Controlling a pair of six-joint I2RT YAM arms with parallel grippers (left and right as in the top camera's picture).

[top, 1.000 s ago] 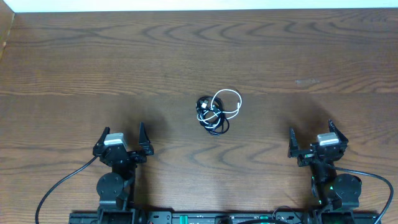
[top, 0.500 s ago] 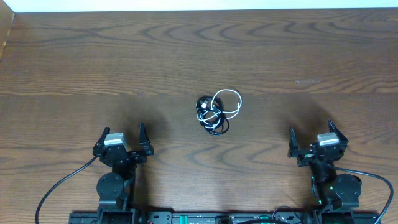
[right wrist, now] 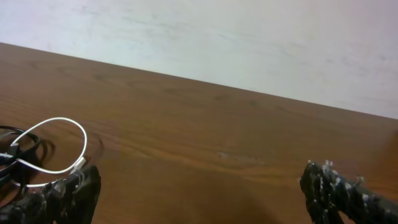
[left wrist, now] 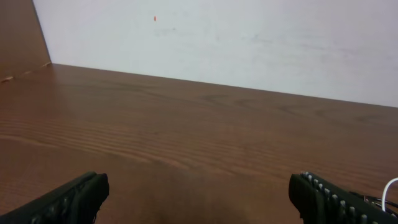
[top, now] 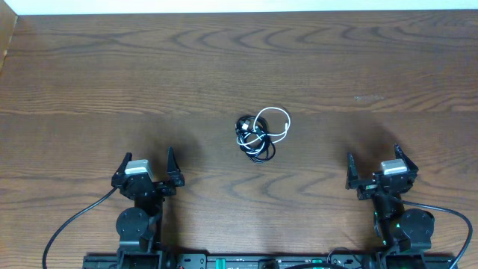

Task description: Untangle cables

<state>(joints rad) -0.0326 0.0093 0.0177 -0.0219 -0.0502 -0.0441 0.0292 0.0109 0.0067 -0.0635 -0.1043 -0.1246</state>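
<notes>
The cables lie in one small tangled clump at the middle of the wooden table: a white cord looped over black cords. The white loop and a bit of black cord show at the left of the right wrist view. A sliver of white cord shows at the right edge of the left wrist view. My left gripper is open and empty near the front edge, left of the clump. My right gripper is open and empty near the front edge, right of the clump. Neither touches the cables.
The wooden table runs back to a white wall. A wooden side panel stands at the far left. Thick black arm wires trail at the front by both arm bases.
</notes>
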